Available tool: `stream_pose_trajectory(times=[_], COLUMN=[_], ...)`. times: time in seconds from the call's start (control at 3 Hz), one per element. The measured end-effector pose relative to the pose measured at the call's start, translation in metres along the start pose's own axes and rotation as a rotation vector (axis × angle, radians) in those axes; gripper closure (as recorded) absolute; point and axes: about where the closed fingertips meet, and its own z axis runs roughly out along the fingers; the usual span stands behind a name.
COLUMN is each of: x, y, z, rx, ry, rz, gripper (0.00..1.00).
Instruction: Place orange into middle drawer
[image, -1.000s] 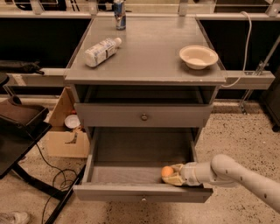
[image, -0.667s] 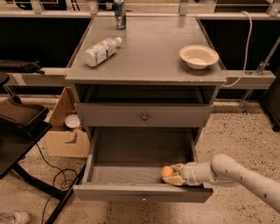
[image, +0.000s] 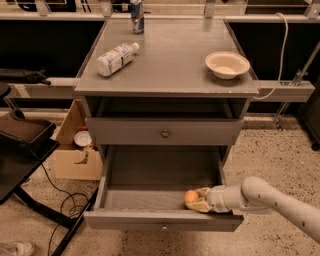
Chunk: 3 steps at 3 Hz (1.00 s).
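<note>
The orange is small and round. It sits inside the open middle drawer, near the front right. My gripper reaches in from the right on a white arm, low in the drawer, with its fingers around the orange. The drawer is pulled out, and its knob shows on the front panel. The matching grey drawer above it is shut.
On the cabinet top lie a plastic bottle on its side, a cream bowl at the right and a can at the back. A cardboard box and cables lie on the floor at the left.
</note>
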Motion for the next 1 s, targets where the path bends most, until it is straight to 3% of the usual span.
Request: stream_pose_trajectory(times=[0.33, 1.0], x=[0.0000, 0.0000], y=[0.0000, 0.0001], z=[0.0000, 0.0001], rx=[0.000, 0.000], ry=[0.000, 0.000], rz=[0.000, 0.000], gripper=[0.05, 0.00])
